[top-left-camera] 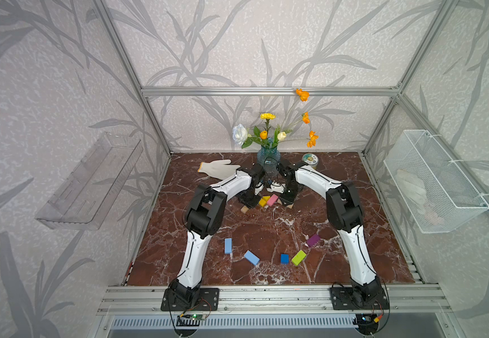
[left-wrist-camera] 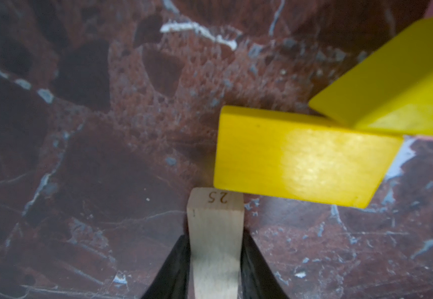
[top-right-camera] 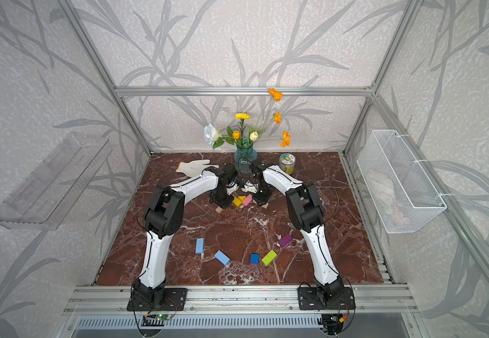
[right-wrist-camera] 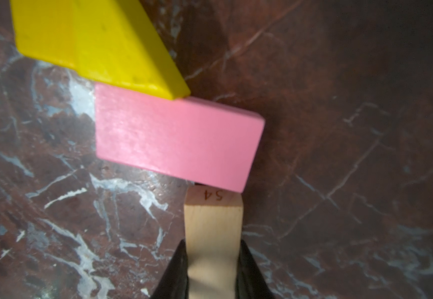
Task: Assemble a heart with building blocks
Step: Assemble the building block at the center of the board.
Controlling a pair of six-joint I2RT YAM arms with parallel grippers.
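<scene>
In the middle of the table, a yellow brick [top-left-camera: 262, 202] [left-wrist-camera: 300, 158], a second yellow piece [left-wrist-camera: 391, 77] and a pink brick [top-left-camera: 272, 200] [right-wrist-camera: 176, 142] lie together in a peak. My left gripper [left-wrist-camera: 215, 235] [top-left-camera: 250, 202] is shut on a tan block [left-wrist-camera: 215, 227] marked 25, whose end is right by the yellow brick's corner. The right gripper [right-wrist-camera: 213, 242] [top-left-camera: 287, 202] is shut on another tan block [right-wrist-camera: 213, 220] marked 54, which ends at the pink brick's corner. Both tan blocks sit low on the marble.
Near the front lie two light blue bricks [top-left-camera: 228, 245] [top-left-camera: 251, 257], a dark blue brick [top-left-camera: 284, 258], a lime brick [top-left-camera: 298, 257] and a purple brick [top-left-camera: 313, 240]. At the back stand a vase [top-left-camera: 268, 158], a white glove [top-left-camera: 218, 169] and a tin [top-left-camera: 310, 159].
</scene>
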